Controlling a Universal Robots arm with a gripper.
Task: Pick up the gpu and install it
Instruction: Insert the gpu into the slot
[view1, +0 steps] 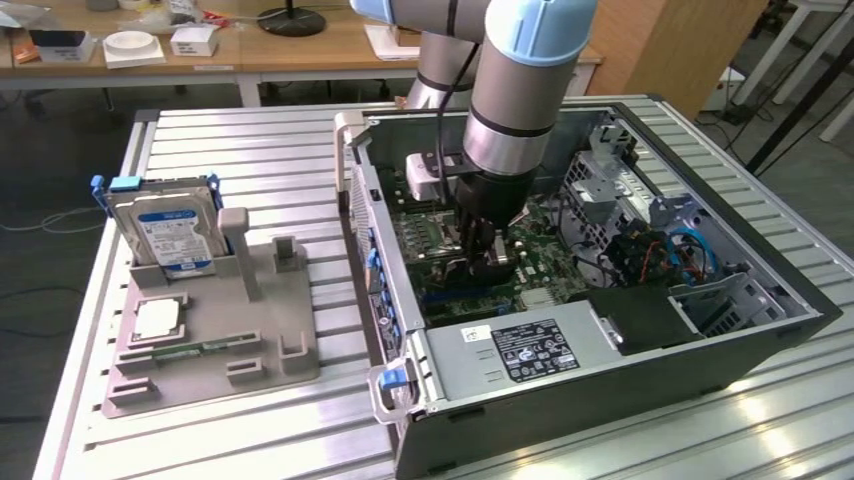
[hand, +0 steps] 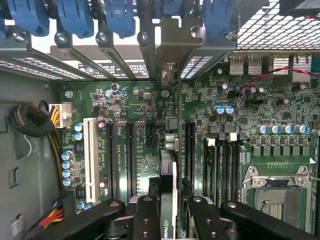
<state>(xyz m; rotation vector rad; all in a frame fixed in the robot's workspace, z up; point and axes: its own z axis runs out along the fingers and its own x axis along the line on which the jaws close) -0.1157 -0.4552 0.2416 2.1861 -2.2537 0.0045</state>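
Tool (hand: 169, 212) inside the open computer case (view1: 601, 400) — clamped narrowly on the gpu (hand: 169, 175), which stands edge-down over the motherboard (hand: 140, 105). The card runs parallel to the expansion slots (hand: 129, 155), presumably so its connector edge can meet one; whether it is seated cannot be told. Hard drive (view1: 167, 235) stands in the grey holder at nine o'clock of the case in the exterior view — untouched.

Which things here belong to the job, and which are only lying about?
Job: gpu, gripped by the tool; motherboard; computer case.
Lying about: hard drive; processor chip; memory stick; grey holder under them.
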